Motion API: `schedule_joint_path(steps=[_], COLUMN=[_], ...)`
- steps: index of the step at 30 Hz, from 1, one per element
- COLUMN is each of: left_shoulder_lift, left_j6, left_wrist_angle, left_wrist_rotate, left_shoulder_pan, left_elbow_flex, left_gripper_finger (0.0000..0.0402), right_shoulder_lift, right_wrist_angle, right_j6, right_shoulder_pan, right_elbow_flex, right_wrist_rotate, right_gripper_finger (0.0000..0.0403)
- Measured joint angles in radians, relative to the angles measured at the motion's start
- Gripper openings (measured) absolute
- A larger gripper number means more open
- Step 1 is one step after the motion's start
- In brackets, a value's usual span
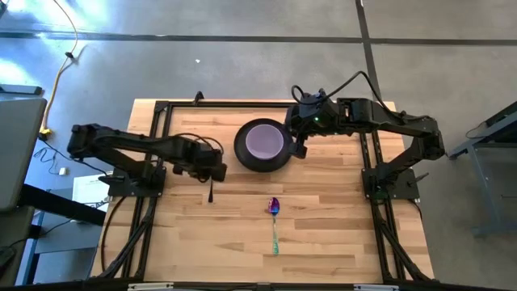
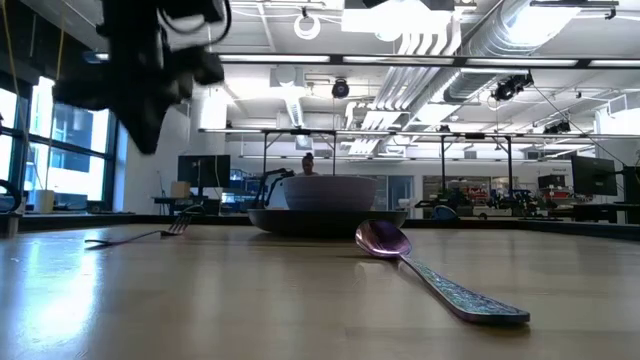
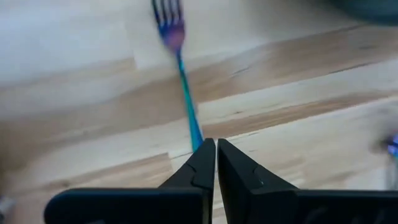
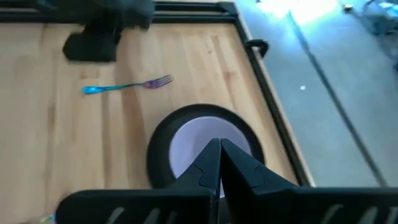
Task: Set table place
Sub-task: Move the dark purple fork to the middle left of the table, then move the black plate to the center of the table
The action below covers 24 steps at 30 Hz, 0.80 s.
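Left gripper (image 3: 216, 146), fingers pressed together and empty, hovers over the fork's handle end; it should open before descending.

In the left wrist view the fork (image 3: 180, 68) is blurred — its handle end hidden behind the fingers (image 3: 202, 168); the plate (image 3: 367, 7) is cut off.

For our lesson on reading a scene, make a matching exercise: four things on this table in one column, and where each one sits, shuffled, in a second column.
Column 1
1. lavender bowl
2. dark grey plate
3. spoon
4. fork

Column 2
A. alone on bare wood, near the table's front
B. under the bowl
C. by the left gripper
D. on the plate, beside the right gripper

Pairs: 1-D, 2-B, 3-A, 4-C
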Motion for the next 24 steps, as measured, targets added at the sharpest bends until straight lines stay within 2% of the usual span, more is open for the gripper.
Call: schedule_joint_path(steps=[8,12,15,18,24], left_shoulder_lift=[-0.095,-0.103,-0.104,-0.104,-0.116], left_j6=[0.181,0.193,0.208,0.206,0.225], left_wrist_angle=[-0.005,-0.006,-0.006,-0.005,-0.006], left_wrist_rotate=[-0.133,-0.165,-0.199,-0.23,-0.246], left_shoulder_pan=[-0.136,-0.219,-0.27,-0.296,-0.3], left_elbow_flex=[0.087,0.099,0.101,0.101,0.101], left_gripper_finger=[0.0007,0.0008,0.0008,0.0008,0.0008], right_shoulder_lift=[0.0,0.001,0.013,0.041,0.132], right_wrist_angle=[-0.114,-0.195,-0.246,-0.246,-0.248], right_j6=[0.059,0.124,0.103,0.099,0.071], right_shoulder_pan=[0.0,0.001,0.013,0.031,0.064], right_elbow_flex=[0.0,0.0,0.0,0.0,0.0], right_wrist_rotate=[-0.137,-0.147,-0.221,-0.297,-0.308], right_gripper_finger=[0.0,0.0,0.0,0.0,0.0])
